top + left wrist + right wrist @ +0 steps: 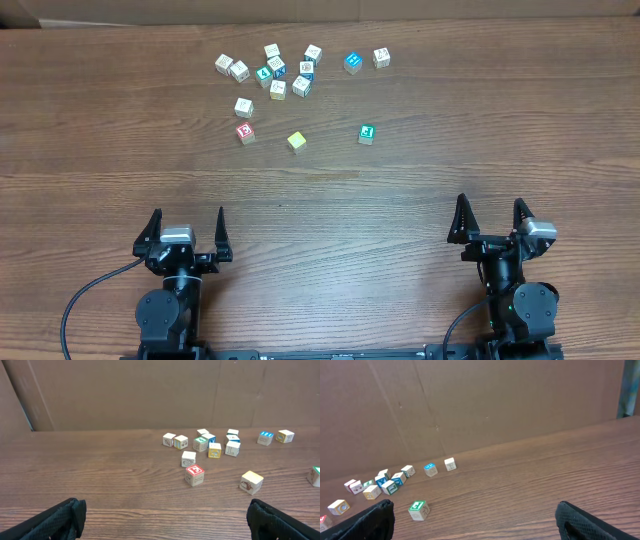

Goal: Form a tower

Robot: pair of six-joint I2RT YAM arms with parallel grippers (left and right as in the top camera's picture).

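Across the far desk (pixel 420 200) the cubes (pixel 290 75) are lying loose, no tower started yet; both arms' fingers (pixel 186 231) (pixel 491 217) are sitting wide open, holding nothing.

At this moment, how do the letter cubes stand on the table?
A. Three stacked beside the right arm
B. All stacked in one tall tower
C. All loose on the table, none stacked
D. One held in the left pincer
C: in the overhead view the red cube, yellow cube and green cube lie singly, the others cluster flat behind them, and both pincers are open and empty.
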